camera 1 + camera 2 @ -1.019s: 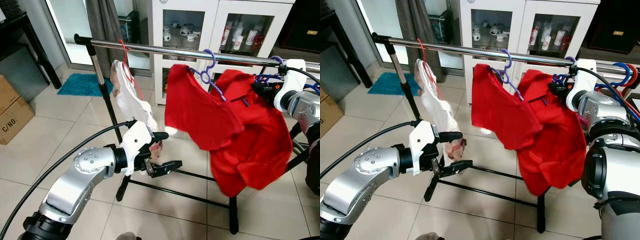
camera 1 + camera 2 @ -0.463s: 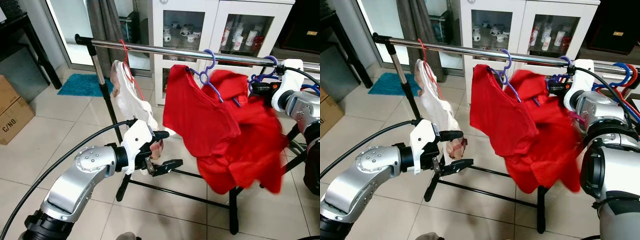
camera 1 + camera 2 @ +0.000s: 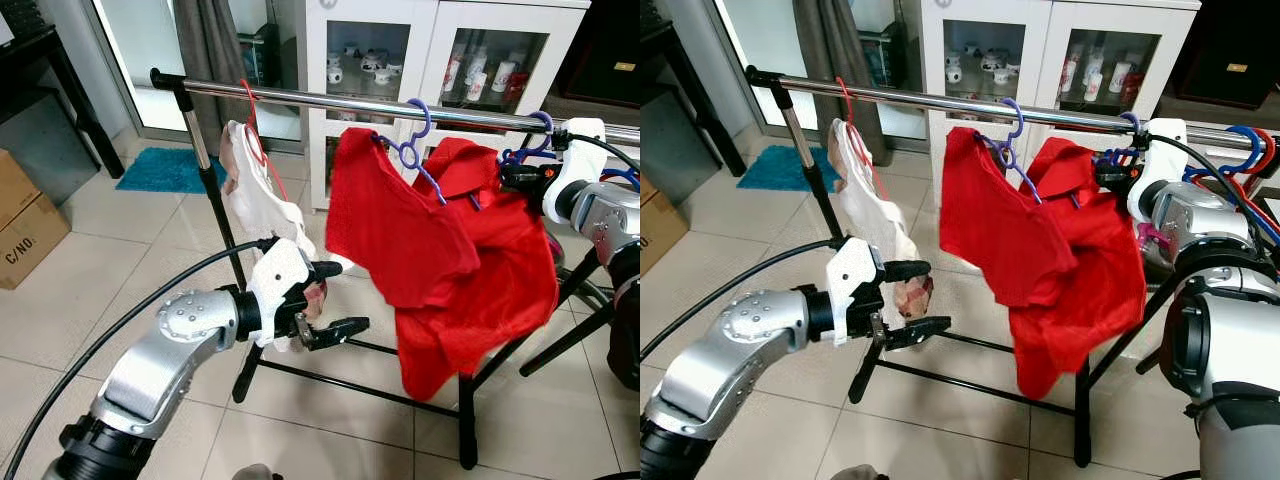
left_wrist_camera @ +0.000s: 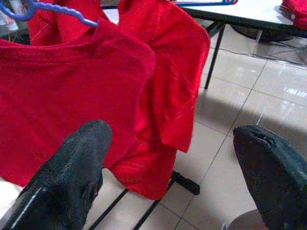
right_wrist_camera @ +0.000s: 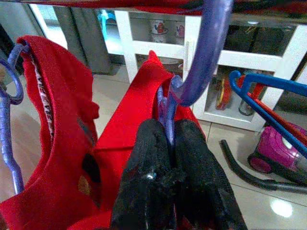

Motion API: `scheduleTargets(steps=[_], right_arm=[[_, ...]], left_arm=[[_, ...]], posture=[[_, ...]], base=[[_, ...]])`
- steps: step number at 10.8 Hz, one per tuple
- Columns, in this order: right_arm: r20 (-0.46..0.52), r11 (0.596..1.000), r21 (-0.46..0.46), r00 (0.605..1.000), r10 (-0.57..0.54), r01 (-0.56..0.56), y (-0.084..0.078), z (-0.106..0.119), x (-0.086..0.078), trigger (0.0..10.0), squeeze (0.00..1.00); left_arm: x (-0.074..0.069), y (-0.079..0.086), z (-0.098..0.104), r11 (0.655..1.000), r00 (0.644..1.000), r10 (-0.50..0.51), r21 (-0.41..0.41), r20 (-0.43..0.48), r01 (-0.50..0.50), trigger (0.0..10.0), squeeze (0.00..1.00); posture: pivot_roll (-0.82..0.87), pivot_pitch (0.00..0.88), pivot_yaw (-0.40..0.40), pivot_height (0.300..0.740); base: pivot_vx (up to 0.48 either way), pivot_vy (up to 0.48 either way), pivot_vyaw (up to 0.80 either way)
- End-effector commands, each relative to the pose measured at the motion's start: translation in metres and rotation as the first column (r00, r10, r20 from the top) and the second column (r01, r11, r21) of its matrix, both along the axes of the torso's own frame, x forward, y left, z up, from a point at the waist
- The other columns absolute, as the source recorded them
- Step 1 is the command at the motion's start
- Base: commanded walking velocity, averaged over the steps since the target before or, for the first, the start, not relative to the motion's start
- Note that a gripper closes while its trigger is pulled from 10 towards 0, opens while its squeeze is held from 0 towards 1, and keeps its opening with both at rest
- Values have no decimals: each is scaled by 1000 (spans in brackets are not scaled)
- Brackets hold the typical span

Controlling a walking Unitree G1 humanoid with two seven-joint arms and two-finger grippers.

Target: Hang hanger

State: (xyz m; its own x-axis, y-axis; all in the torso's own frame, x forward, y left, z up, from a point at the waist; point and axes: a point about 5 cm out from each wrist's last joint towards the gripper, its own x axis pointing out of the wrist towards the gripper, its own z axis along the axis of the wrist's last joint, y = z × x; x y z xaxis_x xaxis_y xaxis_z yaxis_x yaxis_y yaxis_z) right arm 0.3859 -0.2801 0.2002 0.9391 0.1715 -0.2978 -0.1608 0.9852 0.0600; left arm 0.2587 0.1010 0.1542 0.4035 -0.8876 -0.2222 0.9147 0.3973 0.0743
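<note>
— How far along is the hanging?

— Nearly done, I'd judge. Nearest us, the left end effector (image 3: 335,298) idles low with its fingers spread apart, holding nothing, the white garment (image 3: 258,195) just beyond it. Further back, the right end effector (image 5: 178,158) has its fingers pinched together on the neck of the purple hanger (image 5: 201,52) carrying the red shirt (image 3: 500,260).

— And the hook?

— Directly above those fingers, curling up to the metal rail (image 3: 330,99); it looks over the rail, though I can't tell whether it's fully seated. Releasing is what remains.
</note>
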Motion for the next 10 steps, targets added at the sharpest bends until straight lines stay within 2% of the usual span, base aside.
scheduleTargets(steps=[1, 2, 3, 4, 5, 6, 7, 8, 9, 10], right_arm=[[42, 1000, 27, 999, -1, 0, -5, 12, 0, 0, 0], [74, 1000, 26, 997, 6, -7, -11, 17, -2, 0, 0], [94, 999, -4, 994, 47, -47, -19, 19, -8, 0, 0], [99, 997, -26, 992, 73, -70, -24, 18, -14, 0, 0], [107, 997, -34, 991, 78, -75, -30, 18, -22, 0, 0], [100, 995, -58, 991, 86, -80, -33, 14, -31, 0, 0], [45, 987, -110, 991, 122, -117, -26, -4, -48, 0, 0], [3, 983, -123, 991, 134, -133, -15, -23, -65, 0, 0], [-17, 986, -119, 993, 113, -115, -8, -37, -79, 0, 0], [-20, 992, -101, 997, 69, -71, 4, -52, -102, 0, 0]], left_arm=[[4, 0, 4, 1000, 999, 11, 5, 30, -11, 10000, 914], [11, 3, 2, 995, 995, 96, -2, 39, -96, 10000, 910], [21, 10, 1, 971, 968, 238, -21, 75, -237, 10000, 871], [23, 13, 0, 957, 952, 291, -28, 93, -289, 10000, 639], [22, 15, -2, 943, 938, 334, -48, 95, -330, 10000, 255], [20, 15, -4, 935, 932, 353, -64, 79, -349, 10000, 16], [16, 13, -10, 927, 925, 374, -70, 67, -369, 10000, 4], [13, 13, -15, 916, 915, 398, -69, 59, -394, 10000, 0], [11, 13, -17, 908, 907, 417, -71, 53, -413, 10000, 0], [7, 14, -20, 900, 899, 435, -66, 51, -431, 10000, 0]], posture=[[90, 0, 38, 740], [87, 0, 37, 740], [75, 0, 38, 740], [71, 0, 39, 740], [58, 0, 44, 740], [46, 0, 48, 740], [36, 0, 49, 740], [28, 0, 43, 740], [29, 0, 32, 740], [34, 0, 14, 740]], base=[[0, 0, 0], [0, 0, 0], [0, 0, 0], [0, 0, 0], [0, 0, 0], [0, 0, 0], [0, 0, 0], [0, 0, 0], [0, 0, 0], [0, 0, 0]])
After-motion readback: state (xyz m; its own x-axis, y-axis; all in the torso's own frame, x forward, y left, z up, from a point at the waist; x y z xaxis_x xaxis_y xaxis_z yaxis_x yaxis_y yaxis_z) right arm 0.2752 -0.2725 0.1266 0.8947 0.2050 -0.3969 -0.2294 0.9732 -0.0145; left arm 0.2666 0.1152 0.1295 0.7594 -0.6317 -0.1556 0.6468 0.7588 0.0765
